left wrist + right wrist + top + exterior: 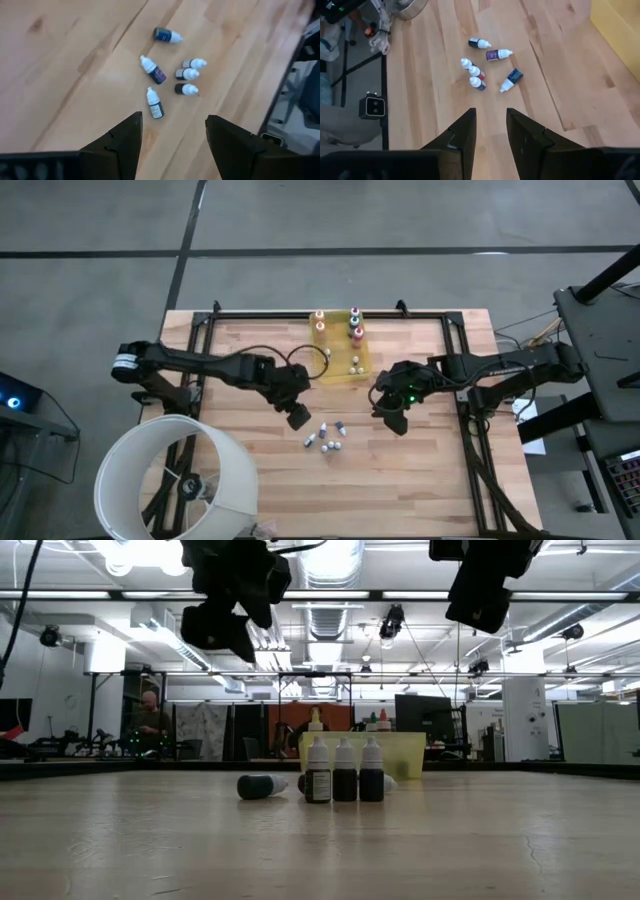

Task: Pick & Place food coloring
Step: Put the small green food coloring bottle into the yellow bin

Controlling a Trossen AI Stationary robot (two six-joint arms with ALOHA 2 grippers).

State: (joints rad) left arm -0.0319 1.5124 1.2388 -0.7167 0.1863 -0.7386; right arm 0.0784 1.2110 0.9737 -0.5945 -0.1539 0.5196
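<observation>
Bare plank tabletop [150,850], pale wood with long seams, fills the foreground. On it sit six tiny bottles [326,440], the food coloring not yet placed. Three stand upright in a tight row [345,772], dark-bodied with white caps, bodies touching. Three lie on their sides at about nine and twelve o'clock of that row, one of them a dark bottle [257,786] with its cap to the right. They look like smooth hard plastic, round and likely to roll if nudged.

At ten o'clock from the cluster the left gripper [298,417] hangs above the wood, its dark fingers [125,142] spread wide with nothing between them. It seems poised over the fallen bottles to drop on one.

At two o'clock the right gripper [395,420] hangs clear too, jaws parted by a narrow gap and empty. I judge it ready for the standing row.

Farther off at twelve o'clock lies the yellow tray [335,365], translucent and rectangular. A few upright bottles with orange and red caps [354,328] stand in it, presumably where the rest belong.
</observation>
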